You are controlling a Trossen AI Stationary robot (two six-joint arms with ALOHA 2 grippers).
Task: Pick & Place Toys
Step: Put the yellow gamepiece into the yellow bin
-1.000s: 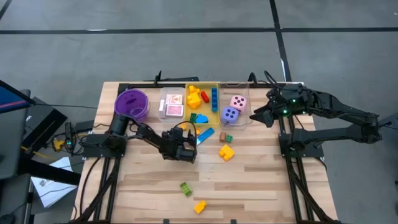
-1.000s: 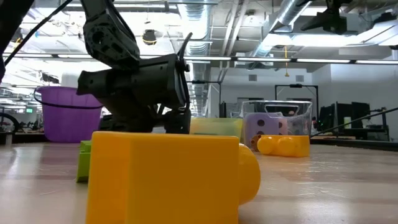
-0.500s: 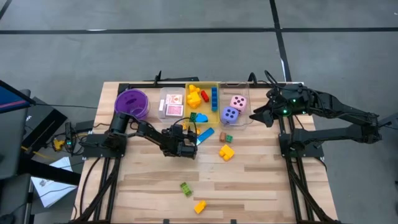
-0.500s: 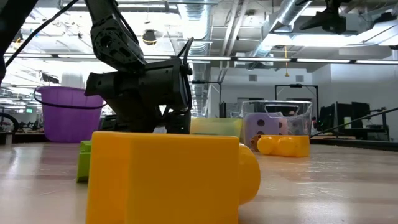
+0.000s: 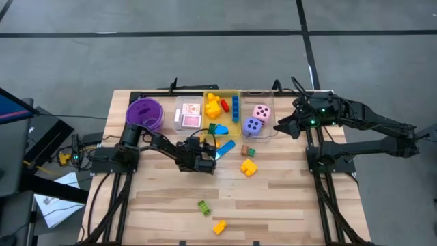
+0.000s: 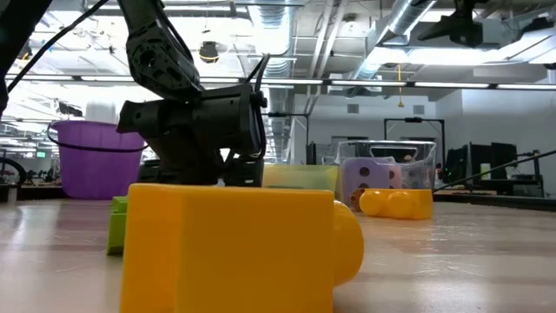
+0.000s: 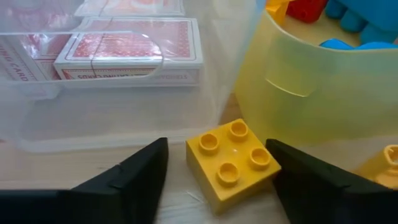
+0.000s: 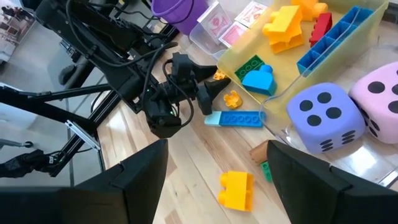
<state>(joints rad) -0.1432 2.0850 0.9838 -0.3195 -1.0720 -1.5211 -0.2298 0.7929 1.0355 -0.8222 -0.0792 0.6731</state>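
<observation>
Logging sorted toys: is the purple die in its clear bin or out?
In: the purple die sits inside the clear bin, beside the pink die.

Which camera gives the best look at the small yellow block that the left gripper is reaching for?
The left wrist view: the yellow block sits on the table between the open left gripper's fingers, four studs up. The right wrist view shows only a sliver. The high and low views hide it behind the arm.

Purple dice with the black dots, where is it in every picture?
High view: purple die, just right of centre.
Low view: right of middle, far back.
Left wrist view: not in it.
Right wrist view: lower right.
Shared landmark: the yellow bin next to it.
</observation>
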